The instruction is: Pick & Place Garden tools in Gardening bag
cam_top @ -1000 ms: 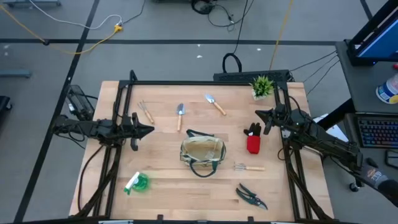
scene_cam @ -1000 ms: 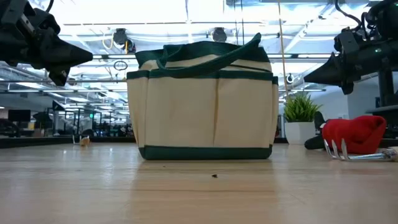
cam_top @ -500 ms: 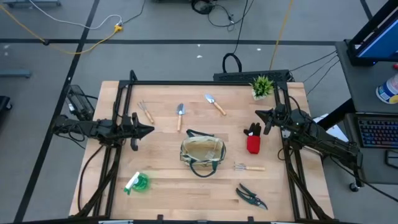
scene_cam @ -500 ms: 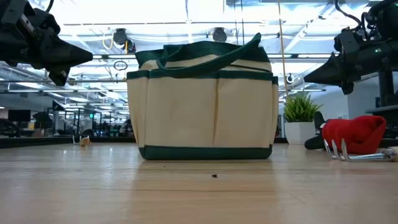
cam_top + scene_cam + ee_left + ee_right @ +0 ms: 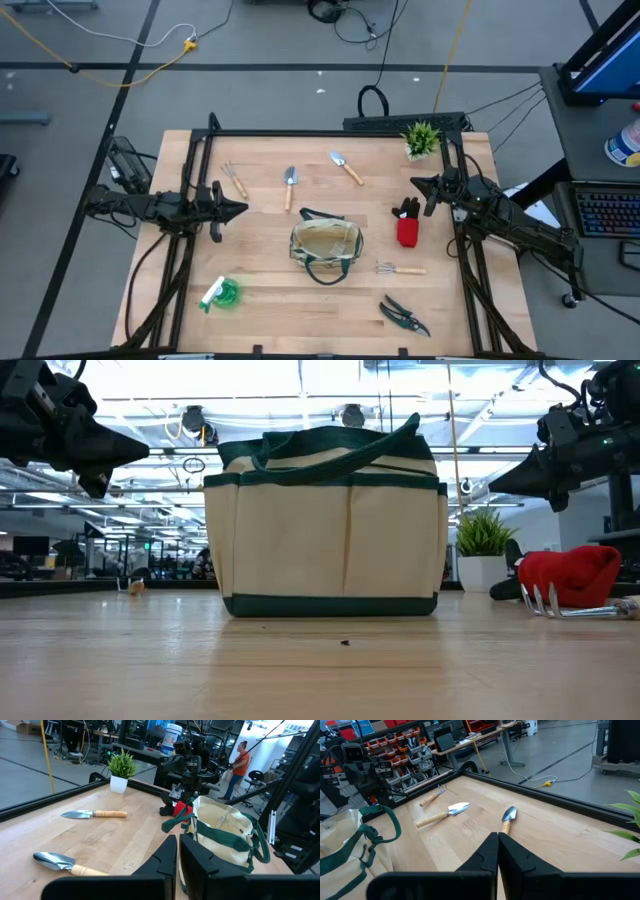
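From above we see the khaki fabric gardening bag (image 5: pixel 325 247) on the pale wooden tabletop (image 5: pixel 260 290), between the left gripper (image 5: pixel 238 209) and right gripper (image 5: pixel 417 183). Low down, its dark green trim shows (handles looped). At each wrist, pointed dark jaws are clenched, empty; wooden-handled metal trowels (image 5: pixel 443 814) lie beyond.

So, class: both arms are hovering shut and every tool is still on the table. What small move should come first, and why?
Probably open the right gripper and lower it toward the red-and-black item, the tool lying nearest it. The gardening bag stands open mid-table, just beside that item, so the carry is short. The left gripper can wait, shut, at the table's left side.
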Controlling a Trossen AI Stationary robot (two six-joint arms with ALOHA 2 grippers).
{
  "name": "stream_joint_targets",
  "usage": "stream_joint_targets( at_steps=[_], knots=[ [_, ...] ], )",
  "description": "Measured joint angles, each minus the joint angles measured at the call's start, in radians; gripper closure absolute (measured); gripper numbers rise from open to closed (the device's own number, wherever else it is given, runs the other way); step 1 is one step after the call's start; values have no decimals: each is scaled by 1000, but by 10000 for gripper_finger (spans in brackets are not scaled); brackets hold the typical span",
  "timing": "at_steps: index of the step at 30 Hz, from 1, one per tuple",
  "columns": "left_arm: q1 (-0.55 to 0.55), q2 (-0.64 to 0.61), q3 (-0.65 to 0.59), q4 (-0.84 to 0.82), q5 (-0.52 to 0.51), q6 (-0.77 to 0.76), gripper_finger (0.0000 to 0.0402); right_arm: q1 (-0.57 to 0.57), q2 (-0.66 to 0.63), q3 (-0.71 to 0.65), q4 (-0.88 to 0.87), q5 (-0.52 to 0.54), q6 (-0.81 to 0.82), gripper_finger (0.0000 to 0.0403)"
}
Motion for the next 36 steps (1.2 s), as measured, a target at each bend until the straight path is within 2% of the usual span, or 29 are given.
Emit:
stream_joint_targets(
  at_steps=[28, 36],
  knots=[
    [0, 0, 0, 0, 0, 0, 378, 0, 0, 0, 1, 1, -1, 403],
    [0, 0, 0, 0, 0, 0, 378, 0, 0, 0, 8, 1, -69, 403]
  ],
)
